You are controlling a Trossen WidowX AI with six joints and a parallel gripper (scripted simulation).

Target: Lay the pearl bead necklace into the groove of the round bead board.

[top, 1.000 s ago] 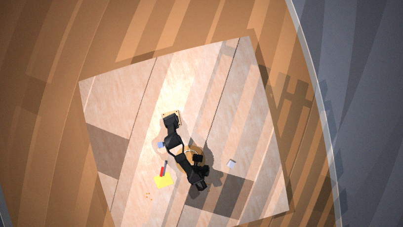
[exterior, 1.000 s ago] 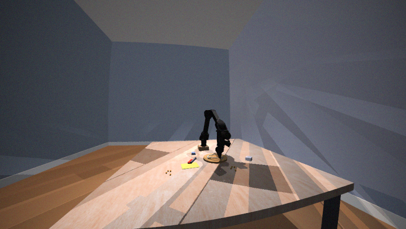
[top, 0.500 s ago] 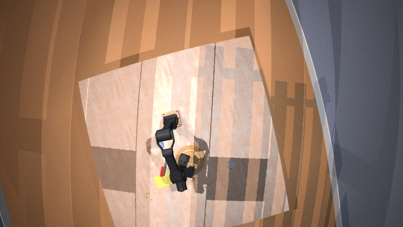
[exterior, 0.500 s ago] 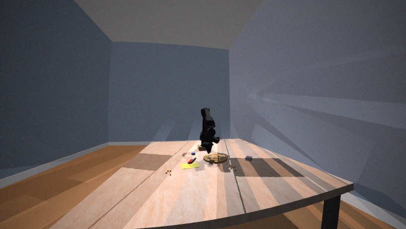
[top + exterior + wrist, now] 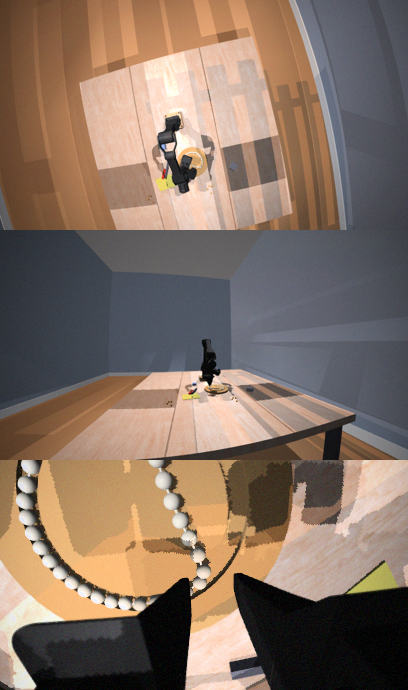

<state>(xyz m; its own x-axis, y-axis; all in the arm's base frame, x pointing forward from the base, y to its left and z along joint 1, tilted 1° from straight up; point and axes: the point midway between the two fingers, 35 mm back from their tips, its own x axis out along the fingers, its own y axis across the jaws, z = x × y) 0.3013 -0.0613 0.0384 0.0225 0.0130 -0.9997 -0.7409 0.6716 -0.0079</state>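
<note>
Left to right on table: 4 small brown beads, 1 yellow sheet, 1 blue block, 1 red-and-dark tool. Then 1 claw, partly open, nothing gripped; 1 round board, 1 pearl necklace on top, partly along groove, partly cutting inside. Further right: 4 more beads, 1 grey-blue block.

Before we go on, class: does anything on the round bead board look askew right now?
Yes. Part of the pearl bead necklace cuts across the inside of the round bead board, leaving a stretch of groove bare, although the remaining visible beads follow the curve.
</note>
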